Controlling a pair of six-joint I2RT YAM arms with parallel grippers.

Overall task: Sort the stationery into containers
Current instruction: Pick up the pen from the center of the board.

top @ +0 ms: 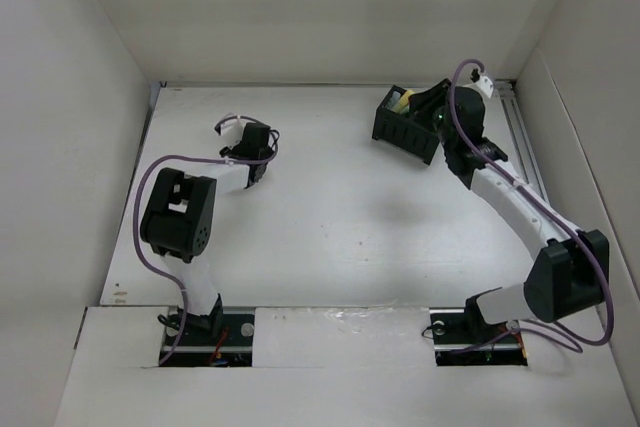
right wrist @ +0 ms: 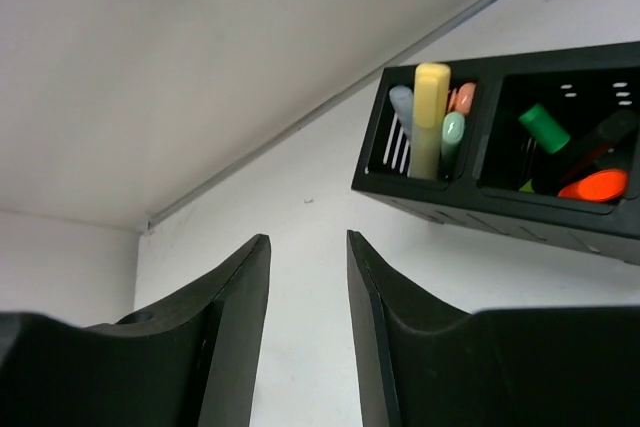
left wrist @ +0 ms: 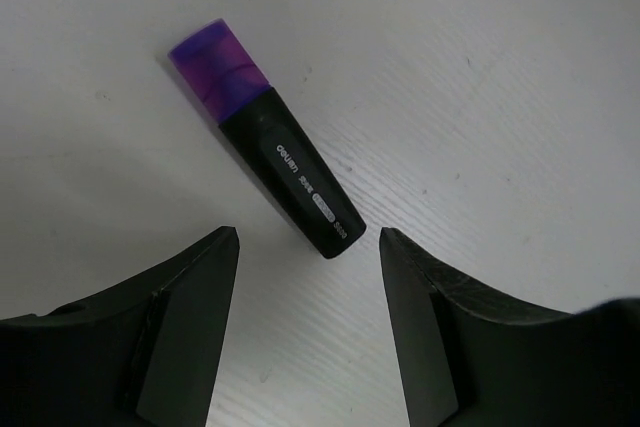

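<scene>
A purple-capped highlighter with a black body lies on the white table, its butt end just ahead of my left gripper. That gripper is open and empty and hovers over the table at the far left. The highlighter is hidden in the top view. The black organiser box stands at the back, just right of centre. In the right wrist view it holds a yellow pen, a green marker, an orange marker and several pale pens. My right gripper is open and empty beside the box.
White walls enclose the table on the left, back and right. A metal rail runs along the right edge. Purple cables loop off both arms. The left arm's elbow rises over the near left of the table.
</scene>
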